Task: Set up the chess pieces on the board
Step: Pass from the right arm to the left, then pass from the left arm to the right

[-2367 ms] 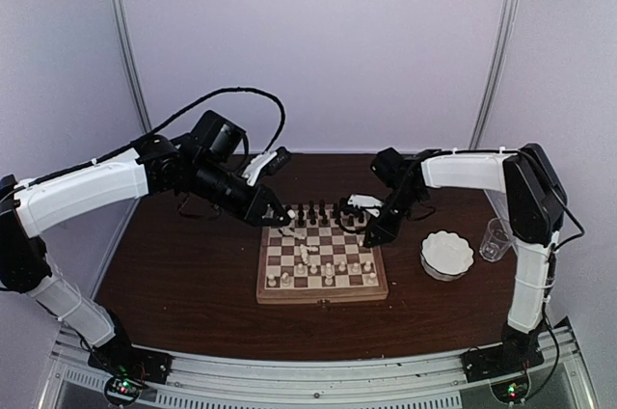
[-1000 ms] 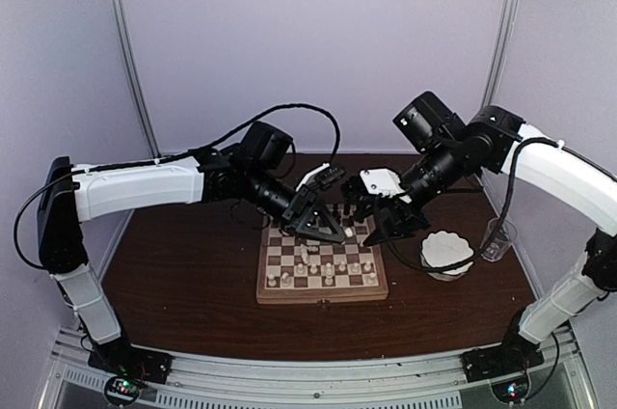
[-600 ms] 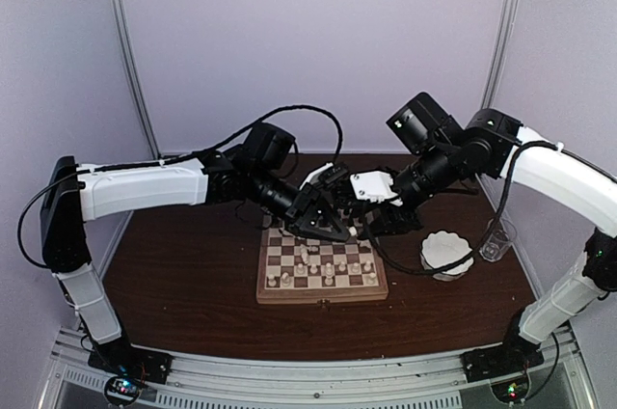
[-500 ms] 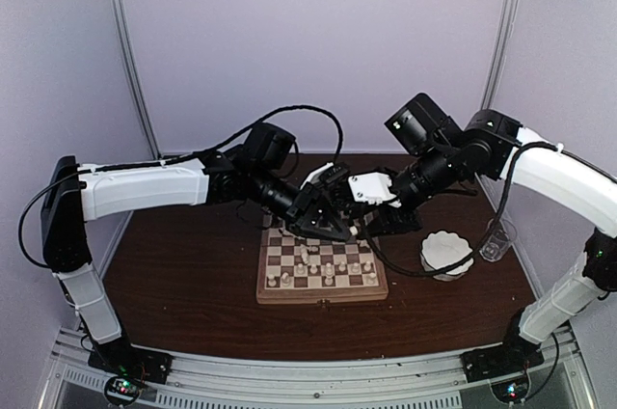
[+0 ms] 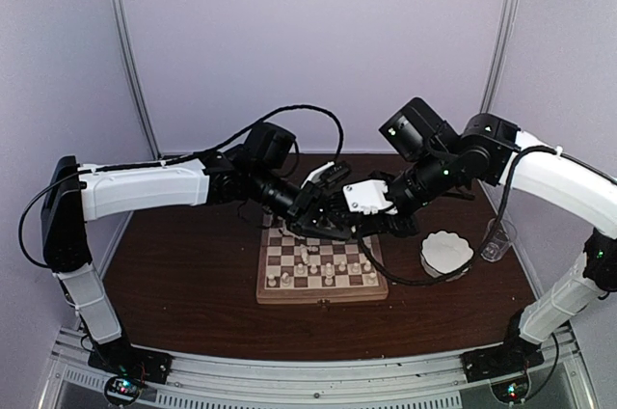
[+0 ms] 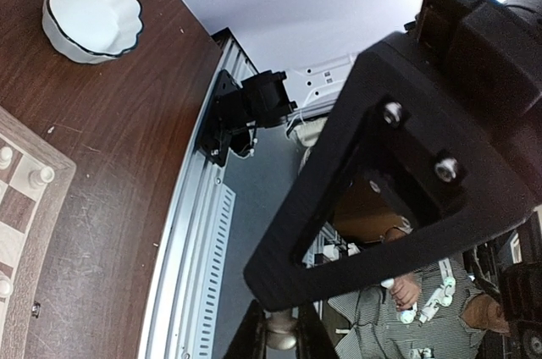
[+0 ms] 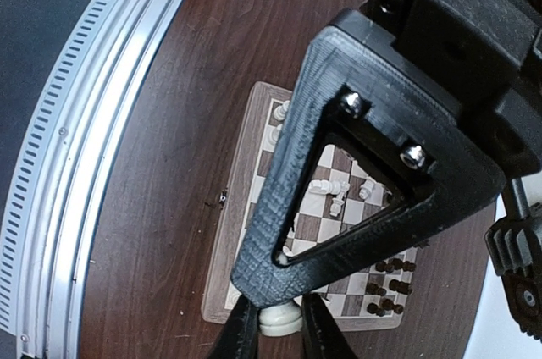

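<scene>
Left pincer (image 6: 282,335) and right pincer (image 7: 279,329) both clamped on one cream piece (image 7: 280,317) over the board (image 5: 323,291), 12 o'clock edge.
The bowl (image 5: 446,253) and glass (image 5: 496,238) sat at 3 o'clock.

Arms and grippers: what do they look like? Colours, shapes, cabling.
Left arm and right arm: white link shells, black joints, white wrist camera housings, loose black cables looping outside. Left gripper and right gripper: black, with triangular open-frame fingers, two silver screws each.
</scene>
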You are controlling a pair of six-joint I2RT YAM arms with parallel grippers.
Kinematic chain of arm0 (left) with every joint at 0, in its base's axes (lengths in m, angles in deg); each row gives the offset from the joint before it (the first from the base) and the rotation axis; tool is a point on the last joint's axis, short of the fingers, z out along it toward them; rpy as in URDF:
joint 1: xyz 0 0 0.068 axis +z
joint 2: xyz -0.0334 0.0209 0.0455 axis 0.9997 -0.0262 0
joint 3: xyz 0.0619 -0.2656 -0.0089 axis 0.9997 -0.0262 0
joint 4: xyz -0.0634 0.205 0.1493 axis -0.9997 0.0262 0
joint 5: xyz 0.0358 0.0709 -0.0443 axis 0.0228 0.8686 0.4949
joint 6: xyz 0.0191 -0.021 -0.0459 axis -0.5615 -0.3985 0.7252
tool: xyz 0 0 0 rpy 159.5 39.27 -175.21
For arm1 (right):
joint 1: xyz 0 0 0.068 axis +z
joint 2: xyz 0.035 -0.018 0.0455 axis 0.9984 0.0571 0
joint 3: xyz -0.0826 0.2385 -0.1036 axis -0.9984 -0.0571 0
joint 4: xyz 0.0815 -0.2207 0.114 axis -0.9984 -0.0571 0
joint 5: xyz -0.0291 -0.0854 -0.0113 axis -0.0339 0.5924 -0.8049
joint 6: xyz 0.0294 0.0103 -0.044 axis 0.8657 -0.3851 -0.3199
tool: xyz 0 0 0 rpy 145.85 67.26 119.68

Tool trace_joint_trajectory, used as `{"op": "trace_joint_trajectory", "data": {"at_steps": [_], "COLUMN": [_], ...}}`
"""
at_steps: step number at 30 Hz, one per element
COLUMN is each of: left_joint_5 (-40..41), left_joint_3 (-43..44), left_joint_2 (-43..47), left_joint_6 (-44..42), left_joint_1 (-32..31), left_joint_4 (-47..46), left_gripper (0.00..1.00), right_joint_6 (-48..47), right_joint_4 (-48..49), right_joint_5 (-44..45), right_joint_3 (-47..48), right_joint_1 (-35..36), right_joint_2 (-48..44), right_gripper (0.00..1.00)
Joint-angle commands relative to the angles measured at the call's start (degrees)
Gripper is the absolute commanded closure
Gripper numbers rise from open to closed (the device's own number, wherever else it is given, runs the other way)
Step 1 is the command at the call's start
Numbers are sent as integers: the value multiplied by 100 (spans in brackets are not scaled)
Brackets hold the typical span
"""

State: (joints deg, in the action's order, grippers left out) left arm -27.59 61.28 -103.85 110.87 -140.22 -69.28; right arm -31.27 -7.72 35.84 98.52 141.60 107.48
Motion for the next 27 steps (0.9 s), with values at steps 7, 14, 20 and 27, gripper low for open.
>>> {"op": "trace_joint_trajectory", "data": {"at_steps": [7, 14, 20, 27], "left_joint_5": [1655, 3285, 3462, 3365], "left_joint_3": [-33, -1433, -1509, -1276], "left_joint_2": [715, 1774, 1591, 1337], "left_joint_6": [-847, -723, -601, -598], "left_joint_1": [-34, -144, -181, -216], "left_joint_4": [509, -1685, -1944, -1832], "left_gripper": [63, 56, 51, 52], "right_joint_6": [751, 2325, 2740, 2804], "right_joint_4": [631, 1544, 1854, 1946], "right_joint_5": [248, -1471, -1959, -2170], "right_joint_3": [-338, -951, -1020, -1077], "right_joint_1": [-126, -962, -1192, -1216], "right_joint_2": [-97, -194, -137, -141], "right_gripper": [94, 95, 94, 93]}}
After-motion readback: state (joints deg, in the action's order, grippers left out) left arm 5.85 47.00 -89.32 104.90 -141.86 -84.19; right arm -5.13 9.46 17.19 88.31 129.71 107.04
